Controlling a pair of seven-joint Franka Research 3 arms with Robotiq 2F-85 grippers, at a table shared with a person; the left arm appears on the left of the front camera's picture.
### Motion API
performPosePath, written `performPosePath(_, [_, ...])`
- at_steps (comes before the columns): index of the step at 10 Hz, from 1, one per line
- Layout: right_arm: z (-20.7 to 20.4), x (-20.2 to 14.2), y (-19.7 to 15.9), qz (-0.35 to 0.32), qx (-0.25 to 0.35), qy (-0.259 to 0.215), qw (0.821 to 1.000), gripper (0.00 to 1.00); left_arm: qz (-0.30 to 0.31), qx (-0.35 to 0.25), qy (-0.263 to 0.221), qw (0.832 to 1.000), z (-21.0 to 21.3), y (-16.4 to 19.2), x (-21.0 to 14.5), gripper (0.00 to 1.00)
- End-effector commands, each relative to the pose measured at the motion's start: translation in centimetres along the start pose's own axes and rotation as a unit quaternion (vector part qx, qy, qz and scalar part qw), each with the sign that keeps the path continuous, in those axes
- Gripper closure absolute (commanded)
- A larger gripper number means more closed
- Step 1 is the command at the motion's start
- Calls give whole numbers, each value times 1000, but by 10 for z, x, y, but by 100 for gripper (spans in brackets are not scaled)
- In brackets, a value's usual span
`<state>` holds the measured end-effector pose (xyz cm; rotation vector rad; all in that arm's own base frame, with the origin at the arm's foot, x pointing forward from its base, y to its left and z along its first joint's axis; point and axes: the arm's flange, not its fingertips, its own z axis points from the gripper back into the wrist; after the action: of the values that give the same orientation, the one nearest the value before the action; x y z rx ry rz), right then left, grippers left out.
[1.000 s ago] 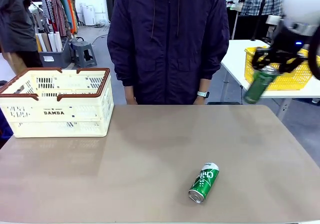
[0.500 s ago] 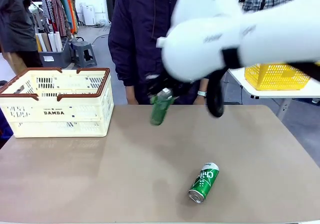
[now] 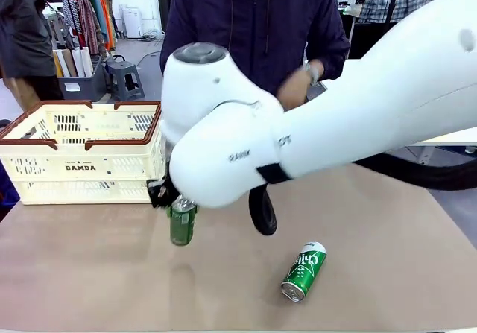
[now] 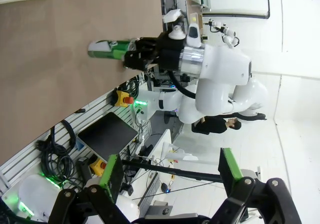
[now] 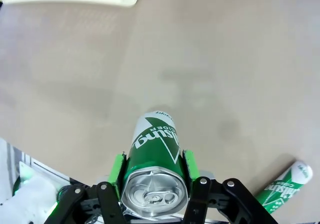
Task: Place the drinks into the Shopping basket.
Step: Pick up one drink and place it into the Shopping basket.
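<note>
**Front view.** Your white right arm (image 3: 313, 124) reached across the middle from picture right. Its right hand (image 3: 181, 208) was clenched on a green aluminium drink can with white lettering and a silver top (image 3: 182, 227). You held this can upright, top uppermost, above the brown desk (image 3: 373, 221). It hung just in front of the near right corner of the cream-white slotted plastic shopping basket with brown rim and handles (image 3: 82, 165), and can and basket were apart. The basket stood at the desk's far left, printed "DAMDA" on its near wall. A 2nd green can of the same kind (image 3: 304, 271) lay on its side near the desk's front edge, right of centre, well apart from the held can and from the basket. A person in a dark jacket (image 3: 253, 27) stood at the far side, 1 forearm raised in front of the chest.

**Right wrist view.** The 2 green pads (image 5: 118, 168) pressed the held can's sides just below its top. The lying can showed at the lower right corner, and a corner of the basket at the upper left.

**Left wrist view.** Your left hand (image 4: 170, 170) was released, its 2 fingers (image 4: 111, 171) spread wide with nothing between them. The right arm and its can showed farther off, over the desk.
</note>
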<state>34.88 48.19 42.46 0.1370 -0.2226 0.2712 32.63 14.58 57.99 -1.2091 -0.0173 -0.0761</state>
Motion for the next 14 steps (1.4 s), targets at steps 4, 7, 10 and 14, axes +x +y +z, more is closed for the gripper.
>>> performPosePath(4, [-34, 12, 13, 1, -26, 19, 999, 100, 1, -6, -6, 1000, 0, -3, -1, 0])
performPosePath(7, [-39, 12, 11, 7, -14, 20, 1000, 100, 1, -6, -6, 1000, 0, -3, -1, 0])
performPosePath(10, [-38, 10, 7, 0, -13, 24, 1000, 0, 1, -6, -6, 1000, 0, -3, -1, 0])
performPosePath(14, [26, 27, -15, 9, 32, 2, 999, 0, 1, -6, -6, 1000, 0, -3, -1, 0])
